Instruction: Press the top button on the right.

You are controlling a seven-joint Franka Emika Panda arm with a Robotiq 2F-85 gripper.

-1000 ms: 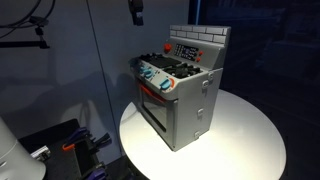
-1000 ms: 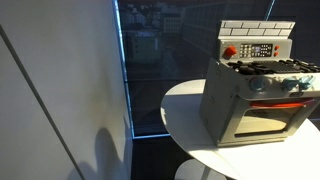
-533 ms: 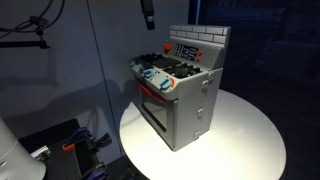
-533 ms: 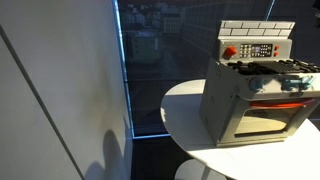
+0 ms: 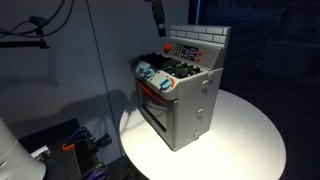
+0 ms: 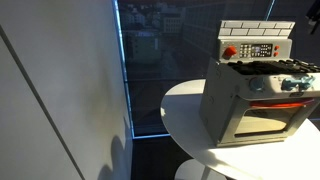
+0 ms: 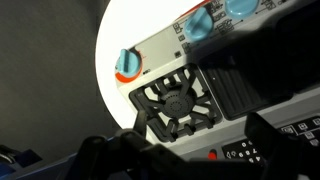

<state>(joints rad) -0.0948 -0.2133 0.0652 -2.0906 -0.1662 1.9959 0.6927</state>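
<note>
A grey toy stove point(image 5: 190, 105) stands on a round white table point(image 5: 245, 135) and shows in both exterior views point(image 6: 225, 95). Its upright back panel carries a red button point(image 5: 166, 47) point(image 6: 229, 52) and a dark keypad of small buttons point(image 5: 186, 50) point(image 6: 261, 50). My gripper point(image 5: 157, 18) hangs above the stove's back left corner, touching nothing. In the wrist view the gripper point(image 7: 190, 150) is open and empty, over a black burner point(image 7: 178, 100), with the red button point(image 7: 212, 155) and the keypad point(image 7: 245, 150) between its dark fingers point(image 7: 275, 135).
Blue-and-orange knobs point(image 5: 150, 75) point(image 7: 125, 62) line the stove's front above the oven door point(image 6: 262, 120). A glass wall point(image 6: 150, 70) stands behind the table. Cables hang high up by the wall, and gear point(image 5: 70, 145) sits beside the table.
My gripper has moved steadily across the top of an exterior view toward the stove's back panel. The stove has not moved.
</note>
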